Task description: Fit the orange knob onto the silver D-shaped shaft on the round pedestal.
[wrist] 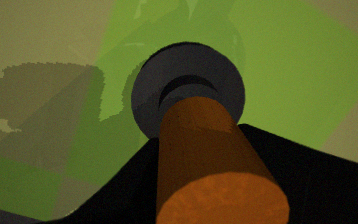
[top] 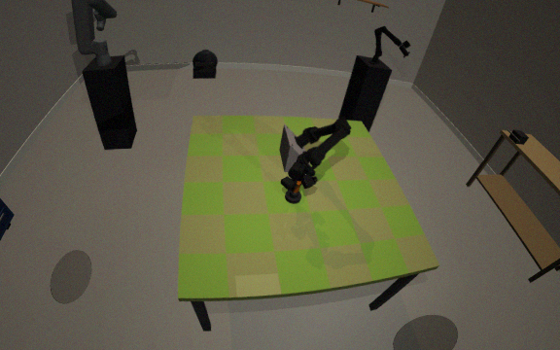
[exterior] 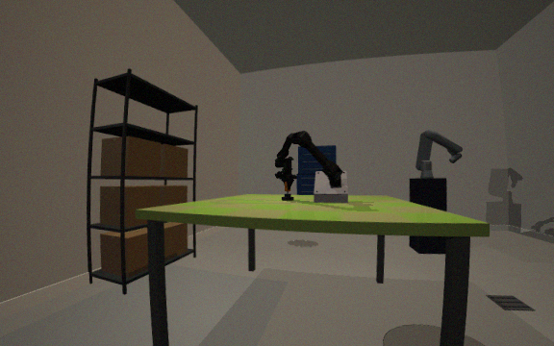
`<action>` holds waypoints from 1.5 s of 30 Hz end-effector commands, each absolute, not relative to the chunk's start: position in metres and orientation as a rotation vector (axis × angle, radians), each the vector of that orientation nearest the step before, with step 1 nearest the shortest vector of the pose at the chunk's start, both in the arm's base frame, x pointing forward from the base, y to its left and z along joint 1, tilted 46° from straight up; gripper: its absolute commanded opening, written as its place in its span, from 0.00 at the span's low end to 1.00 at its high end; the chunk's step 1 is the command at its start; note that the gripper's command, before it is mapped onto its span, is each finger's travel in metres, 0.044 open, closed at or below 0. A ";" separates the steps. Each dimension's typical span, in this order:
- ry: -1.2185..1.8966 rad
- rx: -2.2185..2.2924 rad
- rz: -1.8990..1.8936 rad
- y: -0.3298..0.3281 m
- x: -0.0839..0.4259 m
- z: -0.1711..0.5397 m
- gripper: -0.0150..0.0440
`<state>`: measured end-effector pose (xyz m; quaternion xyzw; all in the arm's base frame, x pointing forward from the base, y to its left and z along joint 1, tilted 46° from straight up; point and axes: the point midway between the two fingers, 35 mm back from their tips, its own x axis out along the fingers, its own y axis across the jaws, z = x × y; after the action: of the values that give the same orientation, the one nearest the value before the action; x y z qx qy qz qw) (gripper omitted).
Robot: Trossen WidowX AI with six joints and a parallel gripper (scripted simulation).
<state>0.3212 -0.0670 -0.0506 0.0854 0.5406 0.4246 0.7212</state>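
The orange knob [top: 297, 187] [exterior: 287, 186] [wrist: 207, 145] is an upright cylinder between the gripper's fingers. My gripper [top: 298, 183] [exterior: 287, 181] [wrist: 198, 138] points down and is shut on the knob, one dark finger on each side of it in the wrist view. The dark round pedestal [top: 290, 198] [exterior: 287, 198] [wrist: 145, 100] stands on the table directly under the knob. In the wrist view the knob's lower end overlaps the pedestal's raised middle. The shaft, the hole and their flat sides are hidden, and whether the knob touches the pedestal cannot be told.
The checkered green and tan table [top: 248, 233] [exterior: 306, 224] carries the arm and its pale base block [top: 290, 150] [exterior: 331, 198] behind the pedestal. A tall shelf [exterior: 144, 178] with boxes and another arm on a black stand [exterior: 427, 207] are away from the table.
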 end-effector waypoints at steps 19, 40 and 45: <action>1.082 0.020 1.056 -0.067 0.322 -0.051 0.25; 1.082 0.020 1.056 -0.069 0.321 -0.048 0.25; 1.052 -0.024 1.085 -0.069 0.322 -0.047 0.25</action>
<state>0.3210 -0.0675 -0.0495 0.0041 0.4891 0.4836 0.7259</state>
